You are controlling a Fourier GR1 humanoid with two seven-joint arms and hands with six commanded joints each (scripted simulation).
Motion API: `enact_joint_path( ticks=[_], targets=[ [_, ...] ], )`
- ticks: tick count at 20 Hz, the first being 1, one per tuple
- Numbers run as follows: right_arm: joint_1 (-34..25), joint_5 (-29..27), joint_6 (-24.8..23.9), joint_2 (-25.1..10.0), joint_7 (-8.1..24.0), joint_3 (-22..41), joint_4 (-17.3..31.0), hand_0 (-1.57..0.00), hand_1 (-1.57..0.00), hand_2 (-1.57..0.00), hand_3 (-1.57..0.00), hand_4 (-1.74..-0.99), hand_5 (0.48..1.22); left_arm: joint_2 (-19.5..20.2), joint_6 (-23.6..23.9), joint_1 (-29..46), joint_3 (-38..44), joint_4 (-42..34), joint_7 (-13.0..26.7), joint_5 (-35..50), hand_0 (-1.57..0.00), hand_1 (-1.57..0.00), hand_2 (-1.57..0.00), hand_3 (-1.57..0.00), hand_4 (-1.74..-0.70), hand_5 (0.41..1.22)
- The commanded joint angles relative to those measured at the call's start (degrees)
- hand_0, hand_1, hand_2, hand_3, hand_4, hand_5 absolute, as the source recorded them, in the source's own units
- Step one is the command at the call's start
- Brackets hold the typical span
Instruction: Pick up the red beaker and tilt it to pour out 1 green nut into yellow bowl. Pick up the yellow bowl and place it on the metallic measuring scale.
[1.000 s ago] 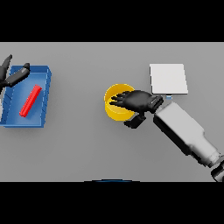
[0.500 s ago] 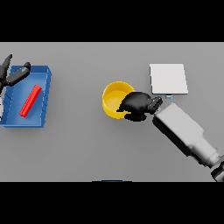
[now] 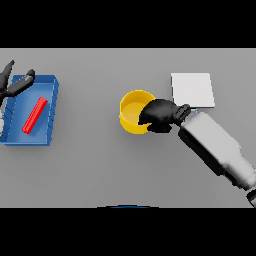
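Observation:
The yellow bowl (image 3: pixel 131 111) stands on the grey table near the middle. My right hand (image 3: pixel 159 114) is curled over the bowl's right rim, with fingers inside and thumb outside. The metallic scale (image 3: pixel 192 90), a flat pale square, lies just right of the bowl and behind my right forearm. The red beaker (image 3: pixel 34 115) lies on its side in the blue tray (image 3: pixel 50 97) at far left. My left hand (image 3: pixel 14 86) hovers over the tray's far left corner with fingers spread. No green nut can be made out.
The blue tray takes up the table's left side. My right forearm (image 3: pixel 215 147) crosses the table's right front area diagonally.
My right hand has closed round the bowl's right rim, fingers curling from spread to a grip. The bowl has shifted slightly. The left hand has stayed put.

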Motion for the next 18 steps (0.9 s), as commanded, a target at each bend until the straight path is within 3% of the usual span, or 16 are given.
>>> enact_joint_path(
  ticks=[1,2,4,7,10,12,18],
  targets=[
    [0.3,-0.4,0.5,-0.9,0.5,-0.6,-1.2,-1.54,-1.54,-1.45,-1.17,-1.730,1.214,0.6,-0.4,0.2,0.2,0.2,-0.3,0.1,0.00,0.00,0.00,0.00,-0.77,0.706],
    [0.3,-0.8,1.8,-1.0,2.4,-1.0,-2.4,-1.55,-1.54,-1.46,-1.16,-1.732,1.215,0.6,-0.4,0.4,0.0,-0.2,-0.4,-0.1,0.00,0.00,0.00,0.00,-0.77,0.707],
    [0.0,-1.5,3.7,-2.6,3.1,-1.8,-5.1,-1.55,-1.55,-1.49,-1.15,-1.735,1.217,0.3,-0.3,-0.2,0.3,0.4,-0.5,0.3,0.00,0.00,0.00,0.00,-0.78,0.702],
    [0.8,-1.2,3.6,-3.8,6.6,-2.7,-7.7,-1.56,-1.56,-1.45,-1.20,-1.738,1.219,0.0,-0.2,-0.5,0.4,0.5,-0.5,0.6,0.00,0.00,0.00,0.00,-0.79,0.702],
    [2.3,-2.1,4.4,-5.1,7.3,-3.7,-11.1,-1.57,-1.57,-1.51,-1.18,-1.739,1.219,0.1,-0.5,-0.2,0.9,0.6,-0.6,1.2,0.00,0.00,0.00,0.00,-0.80,0.704],
    [2.3,-2.4,5.4,-5.5,10.4,-5.0,-12.3,-1.53,-1.57,-1.52,-1.18,-1.740,1.220,-0.1,-0.3,0.4,0.8,-0.9,-0.4,1.5,0.00,0.00,0.00,0.00,-0.81,0.703],
    [-0.7,-2.2,-1.1,-9.1,8.5,-9.7,-5.9,-1.56,-1.57,-1.53,-1.16,-1.741,1.221,0.0,-0.6,0.9,1.3,-3.1,3.1,2.8,0.00,0.00,0.00,0.00,-0.84,0.737]
  ],
)
